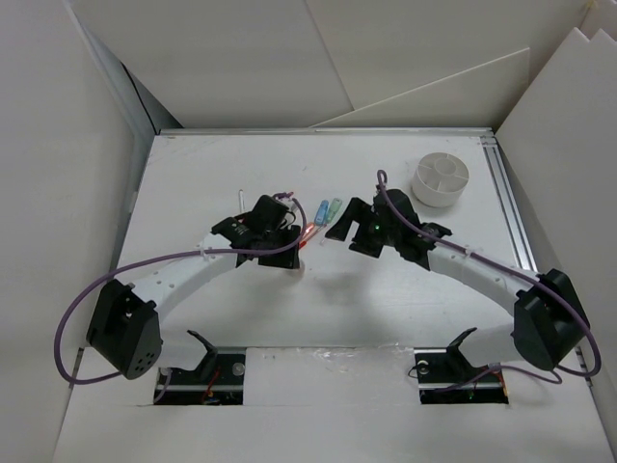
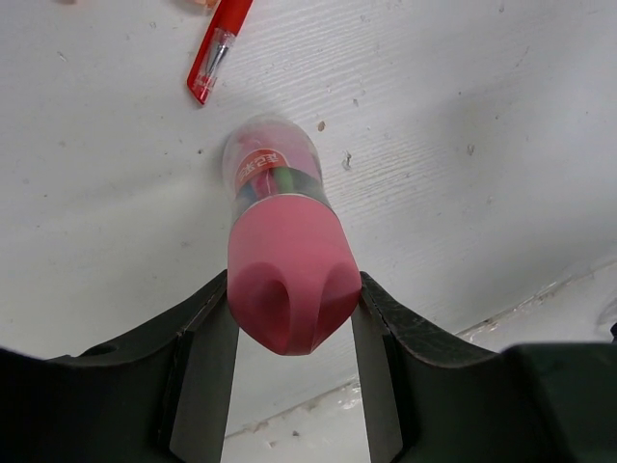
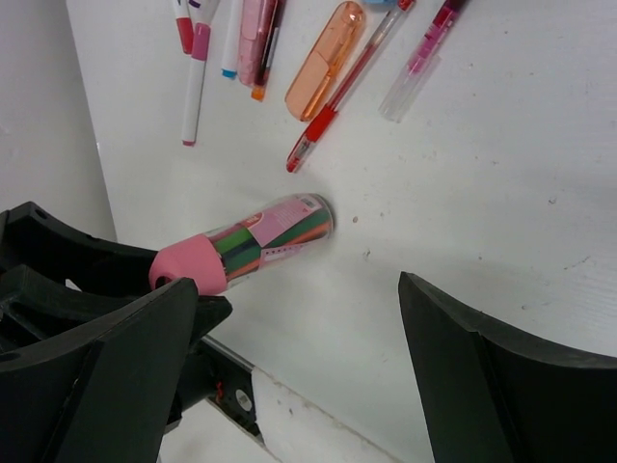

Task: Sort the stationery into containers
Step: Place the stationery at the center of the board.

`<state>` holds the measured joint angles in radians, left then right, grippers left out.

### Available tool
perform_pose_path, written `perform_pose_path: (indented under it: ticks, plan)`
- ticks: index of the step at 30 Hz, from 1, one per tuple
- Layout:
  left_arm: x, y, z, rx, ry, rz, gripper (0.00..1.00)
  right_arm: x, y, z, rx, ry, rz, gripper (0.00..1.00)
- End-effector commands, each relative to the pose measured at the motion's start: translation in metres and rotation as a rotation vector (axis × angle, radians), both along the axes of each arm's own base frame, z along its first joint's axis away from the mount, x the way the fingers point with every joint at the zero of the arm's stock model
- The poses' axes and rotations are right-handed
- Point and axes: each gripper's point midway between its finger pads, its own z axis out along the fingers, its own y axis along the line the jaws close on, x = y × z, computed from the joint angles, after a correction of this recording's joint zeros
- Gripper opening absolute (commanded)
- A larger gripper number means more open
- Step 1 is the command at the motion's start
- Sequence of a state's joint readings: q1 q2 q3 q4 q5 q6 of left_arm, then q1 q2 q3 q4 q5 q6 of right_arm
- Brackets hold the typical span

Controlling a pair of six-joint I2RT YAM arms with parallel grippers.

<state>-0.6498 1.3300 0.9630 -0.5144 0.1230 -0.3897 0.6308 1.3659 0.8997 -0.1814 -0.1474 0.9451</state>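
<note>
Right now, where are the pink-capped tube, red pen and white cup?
pink-capped tube [image 2: 289, 289]: left wrist view, pink cap
red pen [image 3: 313, 140]: right wrist view, red grip
white cup [image 1: 432, 198]: top view, outer wall

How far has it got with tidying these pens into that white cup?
Nothing looks done yet: the white cup appears empty. In hand: the left hand grips a pink-capped tube, its far end near the table; the right hand is open beside it. Left: the red pen, orange case and other pens on the table.
</note>
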Motion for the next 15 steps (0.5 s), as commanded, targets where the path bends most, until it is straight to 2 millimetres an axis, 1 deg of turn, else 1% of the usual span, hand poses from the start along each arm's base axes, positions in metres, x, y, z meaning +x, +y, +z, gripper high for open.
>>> perform_pose_path:
  ticks: [1, 3, 4, 5, 6, 7, 8, 9, 11, 14, 15]
  plan:
    - [0.000, 0.002, -0.004, 0.004, 0.005, 0.017, 0.01, 0.002, 0.000, 0.006, -0.012, -0.045, -0.001, 0.92]
    - [0.002, 0.001, -0.006, 0.004, 0.005, 0.017, 0.10, 0.003, 0.001, 0.007, -0.007, -0.052, -0.002, 0.92]
    - [0.002, 0.001, -0.006, 0.004, 0.005, 0.017, 0.14, 0.003, 0.001, 0.003, -0.014, -0.043, -0.001, 0.93]
    - [0.004, -0.001, -0.005, -0.003, -0.005, 0.017, 0.17, 0.003, 0.001, 0.003, -0.014, -0.043, -0.001, 0.93]
    - [0.004, -0.001, -0.005, -0.003, -0.005, 0.017, 0.25, 0.003, 0.001, 0.003, -0.014, -0.043, -0.001, 0.93]
    - [0.006, -0.002, -0.004, -0.010, -0.013, 0.017, 0.29, 0.005, 0.000, -0.001, -0.029, -0.044, -0.003, 0.94]
    - [0.006, -0.002, -0.004, -0.010, -0.014, 0.017, 0.32, 0.005, 0.000, -0.001, -0.029, -0.044, -0.003, 0.94]
    - [0.008, -0.004, 0.000, -0.023, -0.030, 0.017, 0.34, 0.005, 0.000, -0.001, -0.029, -0.044, -0.003, 0.94]
    - [0.008, -0.004, 0.001, -0.023, -0.031, 0.017, 0.38, 0.006, -0.001, -0.002, -0.034, -0.047, -0.010, 0.95]
    - [0.010, -0.005, 0.002, -0.030, -0.039, 0.017, 0.43, 0.006, -0.001, -0.002, -0.034, -0.047, -0.010, 0.95]
    - [0.010, -0.008, 0.003, -0.043, -0.042, 0.011, 0.46, 0.006, -0.001, -0.002, -0.039, -0.052, -0.005, 0.95]
